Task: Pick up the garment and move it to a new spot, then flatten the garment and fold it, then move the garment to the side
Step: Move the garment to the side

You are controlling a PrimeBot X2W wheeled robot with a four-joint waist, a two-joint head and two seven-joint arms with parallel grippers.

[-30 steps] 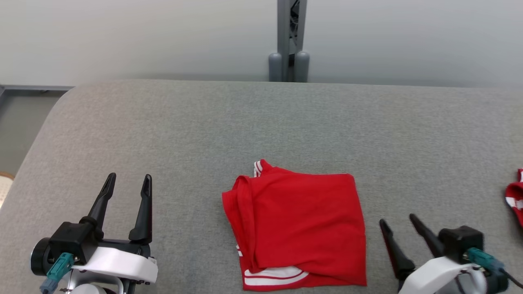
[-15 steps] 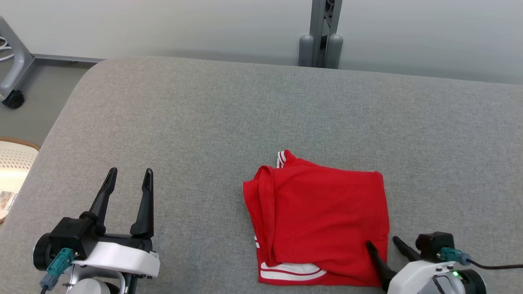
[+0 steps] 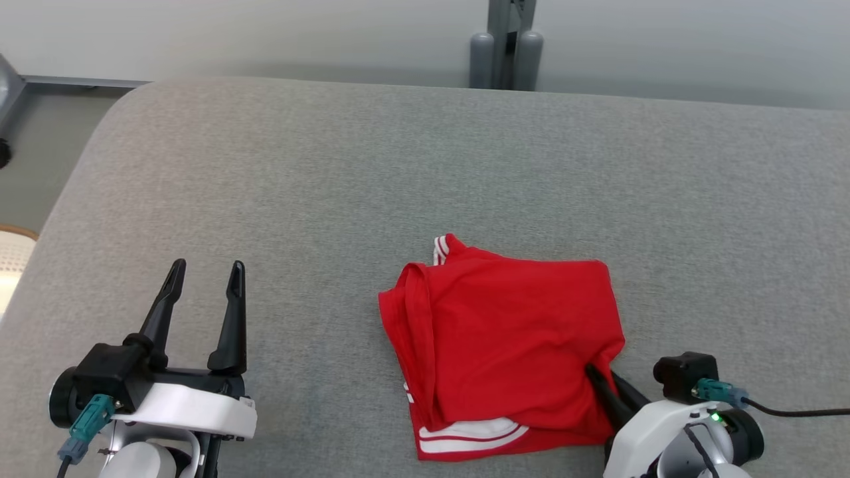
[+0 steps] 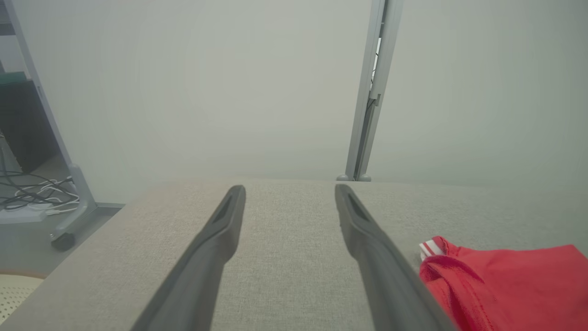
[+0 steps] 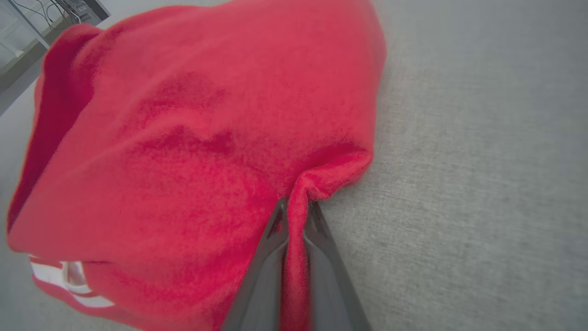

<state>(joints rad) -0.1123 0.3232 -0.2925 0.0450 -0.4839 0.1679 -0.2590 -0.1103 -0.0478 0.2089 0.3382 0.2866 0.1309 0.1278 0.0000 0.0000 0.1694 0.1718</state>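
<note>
The garment (image 3: 505, 345) is red with white stripes, folded into a rough square on the grey padded table (image 3: 425, 172). My right gripper (image 3: 601, 375) is shut on the garment's right edge, and a ridge of red cloth (image 5: 296, 220) is pinched between its two fingers. That edge puckers toward the grip. My left gripper (image 3: 202, 279) stands open over bare table well to the left of the garment, nothing between its fingers. In the left wrist view the garment (image 4: 505, 285) lies at the lower right, beside the left gripper (image 4: 289, 193).
A grey metal post (image 3: 505, 40) stands behind the table's far edge. The table's rounded left edge (image 3: 73, 192) drops to the floor, where a pale woven basket (image 3: 13, 252) peeks in. Cables (image 4: 32, 197) lie on the floor at far left.
My right gripper moved in onto the garment's right edge and closed on it, bunching the cloth. The head camera shifted between frames. The left gripper stayed open in place.
</note>
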